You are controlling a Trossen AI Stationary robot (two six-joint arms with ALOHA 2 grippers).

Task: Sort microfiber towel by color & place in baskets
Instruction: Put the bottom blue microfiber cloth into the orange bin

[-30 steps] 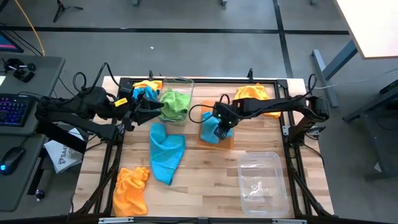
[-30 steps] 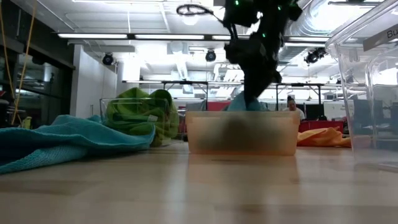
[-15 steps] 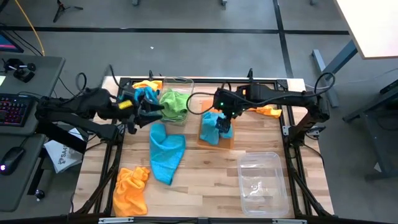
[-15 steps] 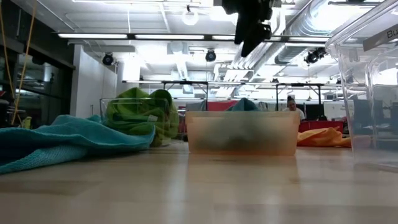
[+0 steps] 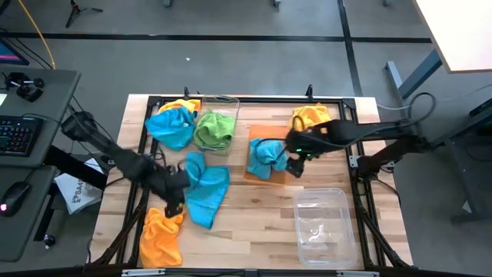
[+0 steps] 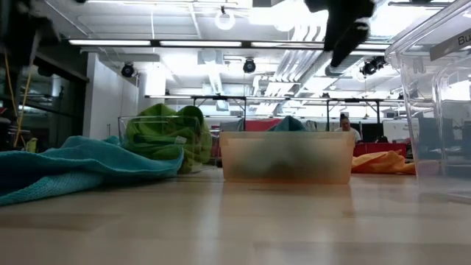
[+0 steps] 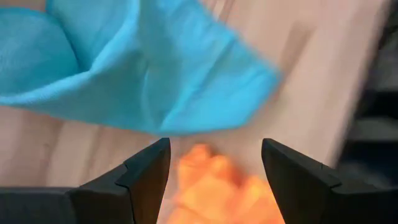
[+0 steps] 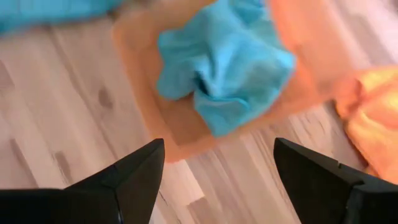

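you have one blue towel (image 5: 267, 156) in orange basket (image 5: 282, 176), green towel (image 5: 214, 129) in clear basket (image 5: 231, 104) at 11 o'clock; second clear basket (image 5: 327, 227) at 5 holds nothing. left gripper (image 5: 174, 201) jaws apart over orange towel (image 5: 161, 235) at 7; right gripper (image 5: 296, 163) jaws apart, hold nothing. most towels left.

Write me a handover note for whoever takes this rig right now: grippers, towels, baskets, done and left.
Left gripper: open, empty, over the front orange towel.
Right gripper: open, empty, beside the orange basket.
Done: one blue towel in the orange basket; green towel in the rear clear basket.
Left: blue towels at rear left and centre, orange towels front and rear right. Front clear basket holds nothing.
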